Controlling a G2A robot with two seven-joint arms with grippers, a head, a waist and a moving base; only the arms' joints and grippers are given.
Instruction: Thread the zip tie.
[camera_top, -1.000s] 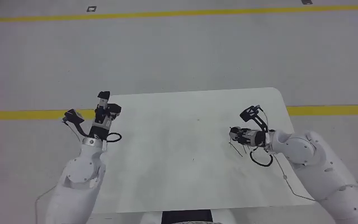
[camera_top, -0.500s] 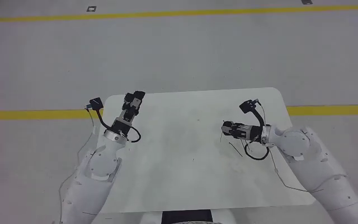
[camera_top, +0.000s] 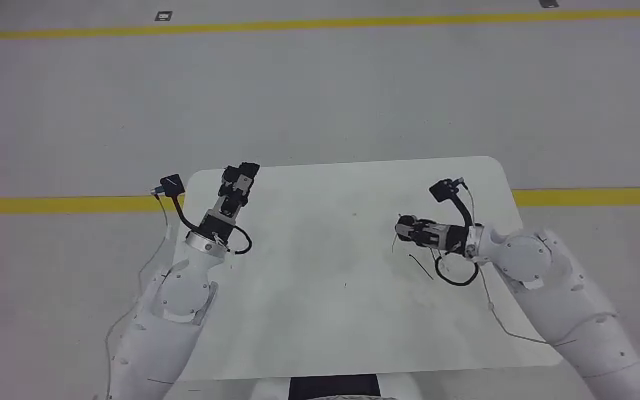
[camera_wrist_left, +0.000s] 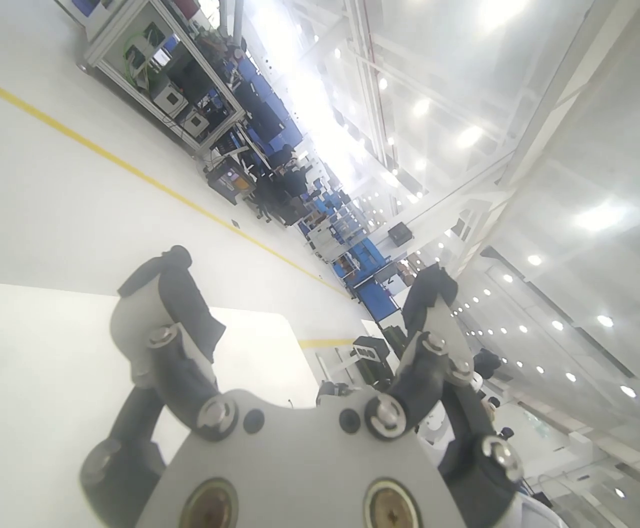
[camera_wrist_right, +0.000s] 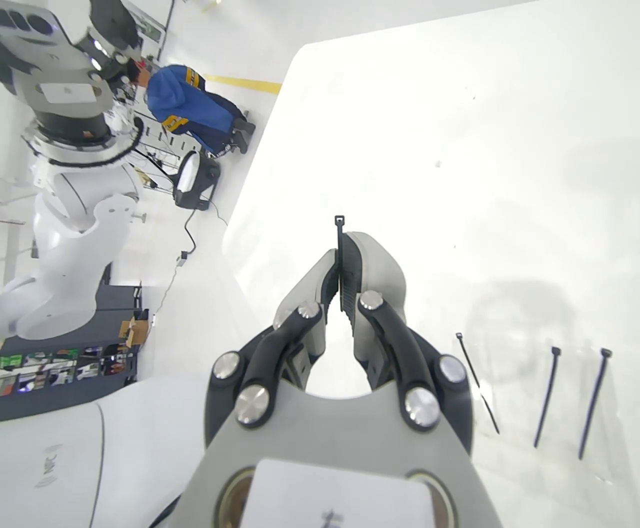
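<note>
The letters "NFC" with a wave sign can be read on the white arm. A white sticker (camera_wrist_right: 345, 487) has a small dark mark, cut off at the edge and too small to tell

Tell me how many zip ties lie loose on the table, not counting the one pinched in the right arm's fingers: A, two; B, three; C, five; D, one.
B: three loose zip ties lie side by side on the table, apart from the held zip tie pinched between the right arm's fingers.
</note>
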